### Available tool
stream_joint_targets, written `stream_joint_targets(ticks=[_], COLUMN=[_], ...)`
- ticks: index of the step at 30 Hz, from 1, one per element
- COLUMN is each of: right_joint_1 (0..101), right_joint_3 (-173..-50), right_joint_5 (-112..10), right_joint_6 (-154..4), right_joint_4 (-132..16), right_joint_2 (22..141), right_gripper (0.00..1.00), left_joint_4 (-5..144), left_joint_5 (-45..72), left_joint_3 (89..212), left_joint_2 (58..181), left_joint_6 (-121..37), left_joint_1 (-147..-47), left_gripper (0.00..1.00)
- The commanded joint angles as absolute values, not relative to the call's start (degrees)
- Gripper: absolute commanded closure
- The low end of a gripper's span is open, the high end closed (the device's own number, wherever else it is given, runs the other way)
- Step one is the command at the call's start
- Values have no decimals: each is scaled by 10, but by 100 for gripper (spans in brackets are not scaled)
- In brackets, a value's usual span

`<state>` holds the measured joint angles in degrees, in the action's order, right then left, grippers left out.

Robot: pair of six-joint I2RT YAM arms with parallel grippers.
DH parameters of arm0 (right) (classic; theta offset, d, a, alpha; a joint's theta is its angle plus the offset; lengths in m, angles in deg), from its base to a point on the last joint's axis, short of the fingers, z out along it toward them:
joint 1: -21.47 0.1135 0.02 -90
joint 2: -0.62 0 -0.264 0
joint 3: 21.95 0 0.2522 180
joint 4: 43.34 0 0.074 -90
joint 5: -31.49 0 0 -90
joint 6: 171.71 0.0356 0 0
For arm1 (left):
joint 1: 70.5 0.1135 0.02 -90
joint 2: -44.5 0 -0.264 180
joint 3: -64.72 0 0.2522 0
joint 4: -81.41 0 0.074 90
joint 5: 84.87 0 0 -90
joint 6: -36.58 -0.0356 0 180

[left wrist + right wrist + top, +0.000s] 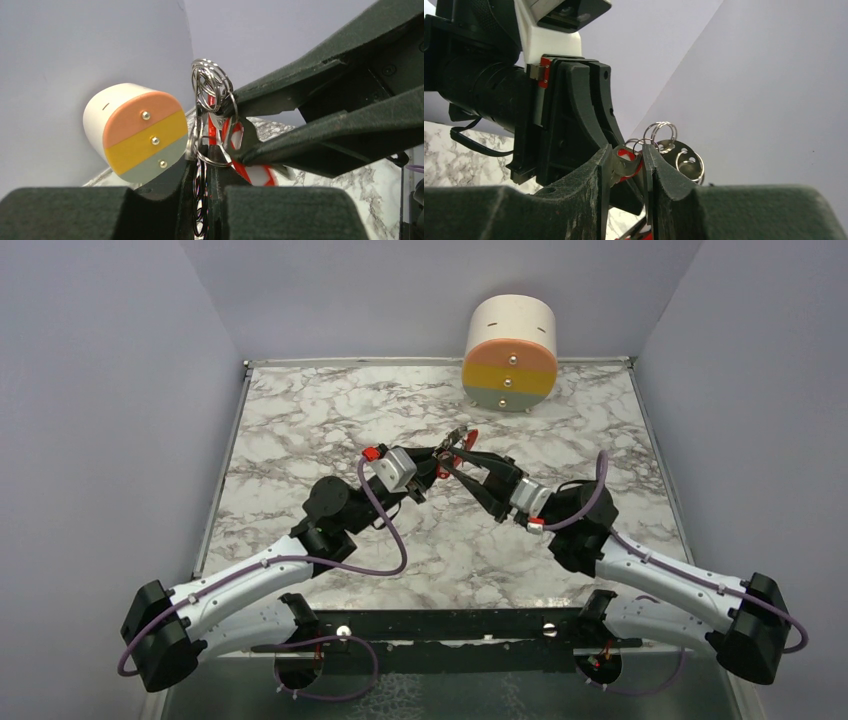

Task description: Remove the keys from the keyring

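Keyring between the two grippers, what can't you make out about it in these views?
Top external: the keyring and individual keys are too small to separate between the left gripper and right gripper.
Left wrist: the keyring's lower end vanishes between the left fingers; the right gripper's finger covers most of the red clip.
Right wrist: the red-and-silver piece between the right gripper's open fingers could be key or clip.

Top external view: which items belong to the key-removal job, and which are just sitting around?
Job in hand:
keyring, lifted and clamped by the left gripper only
keys, hanging on it
left gripper
right gripper

Lying about:
round box with three coloured drawer fronts, untouched at the back
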<state>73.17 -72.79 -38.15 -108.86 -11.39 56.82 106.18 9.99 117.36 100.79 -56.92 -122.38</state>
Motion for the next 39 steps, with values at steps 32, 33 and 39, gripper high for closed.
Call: stream_joint_targets(ticks=[32,33,39], right_joint_1=[790,797,876], right_joint_3=[-739,-740,-737], right_joint_5=[-513,-523,-635], right_joint_6=[-1157,-1164,-1270], right_joint_4=[-128,-125,-59], right_joint_2=[543,554,618], right_gripper=[79,79,75], left_joint_4=[1121,1124,1137], left_joint_5=[42,40,32], left_joint_3=[1174,1173,1171], left_joint_2=[1010,1011,1019], left_joint_6=[-600,-599,-598], left_joint_1=[-1229,-1230,-1229], left_gripper=[100,100,100])
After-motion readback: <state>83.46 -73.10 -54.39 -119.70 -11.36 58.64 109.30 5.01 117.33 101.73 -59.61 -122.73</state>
